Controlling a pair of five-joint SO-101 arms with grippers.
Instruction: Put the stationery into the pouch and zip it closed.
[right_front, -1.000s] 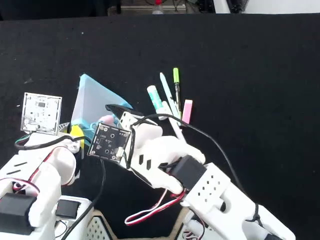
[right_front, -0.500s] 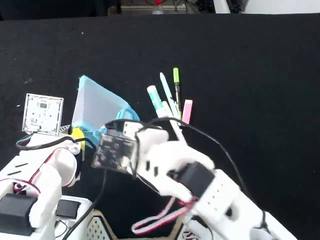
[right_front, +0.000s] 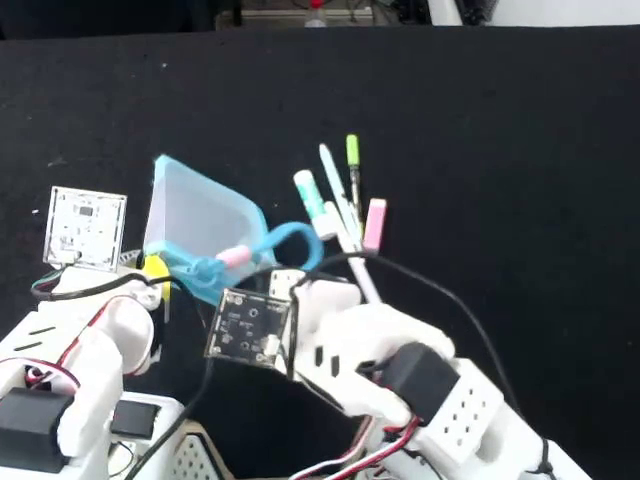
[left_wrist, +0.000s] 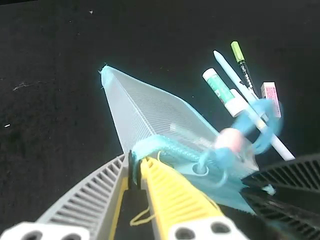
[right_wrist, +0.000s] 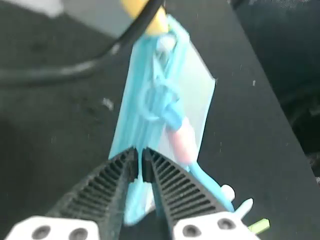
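Fingers of the left gripper (left_wrist: 134, 161), one yellow and one grey, pinch one end of the teal zip edge of a translucent pale-blue plastic pouch (right_front: 195, 210), apparently anchoring it so it cannot slide on the black table (right_front: 500, 150). The pouch lies between the two arms, its far corner pointing away from them. A blue pull cord with a pink bead (right_front: 235, 256) trails from the zip edge and loops toward the pens. At the other end of that edge, the black ribbed fingers of the right gripper (right_wrist: 139, 152) are shut with nothing between them, though they look meant to draw the mouth taut for opening. To the right, beside the cord's loop and outside the pouch, lie a white marker with a green band (right_front: 309, 193), a slim lime-capped pen (right_front: 352, 152) and a pink block eraser (right_front: 374, 222). None is packed yet, so the task appears to be at an early stage.
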